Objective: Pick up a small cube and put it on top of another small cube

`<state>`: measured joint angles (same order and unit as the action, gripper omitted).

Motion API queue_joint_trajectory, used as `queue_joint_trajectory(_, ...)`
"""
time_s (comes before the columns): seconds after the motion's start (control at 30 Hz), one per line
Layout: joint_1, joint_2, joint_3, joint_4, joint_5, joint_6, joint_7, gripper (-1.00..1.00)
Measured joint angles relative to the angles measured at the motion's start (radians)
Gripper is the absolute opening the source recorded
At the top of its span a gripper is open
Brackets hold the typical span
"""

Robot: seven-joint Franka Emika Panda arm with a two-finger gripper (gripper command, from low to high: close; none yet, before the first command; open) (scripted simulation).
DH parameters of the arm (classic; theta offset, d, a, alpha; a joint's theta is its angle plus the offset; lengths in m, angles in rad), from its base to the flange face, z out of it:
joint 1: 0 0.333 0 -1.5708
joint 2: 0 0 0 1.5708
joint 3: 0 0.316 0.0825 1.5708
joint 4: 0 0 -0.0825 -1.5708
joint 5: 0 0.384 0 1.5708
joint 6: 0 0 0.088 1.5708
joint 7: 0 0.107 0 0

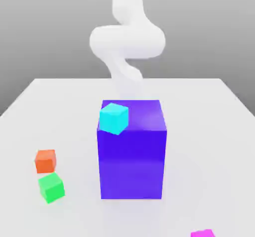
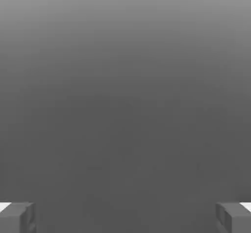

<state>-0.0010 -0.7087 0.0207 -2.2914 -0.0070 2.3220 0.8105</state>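
At the table's near edge, the magenta cube waits untouched.
Nearest lies that cube; farther back sit green cube, purple block bearing cyan cube, then orange-red cube. Gripper open, empty: approach step, needing a reach down toward it.

Your arm is plain matte white, built from thick rounded tube-like segments with smooth bulging joints and no markings. In the hand view, your gripper has two blocky grey fingertips with white edges at their outer corners
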Motion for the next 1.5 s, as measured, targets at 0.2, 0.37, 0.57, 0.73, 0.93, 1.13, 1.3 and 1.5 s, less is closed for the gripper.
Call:
queue_joint_trajectory(0.2, -0.001, 0.223, 0.052, 0.021, -0.024, 0.055, 0.031, 0.00)
queue_joint_trajectory(0.37, 0.006, 0.404, 0.090, 0.038, -0.052, 0.100, 0.062, 0.00)
queue_joint_trajectory(0.57, 0.023, 0.622, 0.128, 0.058, -0.090, 0.152, 0.103, 0.00)
queue_joint_trajectory(0.73, 0.056, 0.804, 0.140, 0.075, -0.120, 0.196, 0.135, 0.00)
queue_joint_trajectory(0.93, 0.092, 1.020, 0.151, 0.095, -0.137, 0.250, 0.161, 0.00)
queue_joint_trajectory(1.13, 0.133, 1.236, 0.132, 0.130, -0.166, 0.358, 0.189, 0.00)
queue_joint_trajectory(1.3, 0.140, 1.270, 0.123, 0.137, -0.174, 0.384, 0.195, -1.00)
queue_joint_trajectory(1.5, 0.125, 1.191, 0.144, 0.119, -0.150, 0.324, 0.178, -1.00)
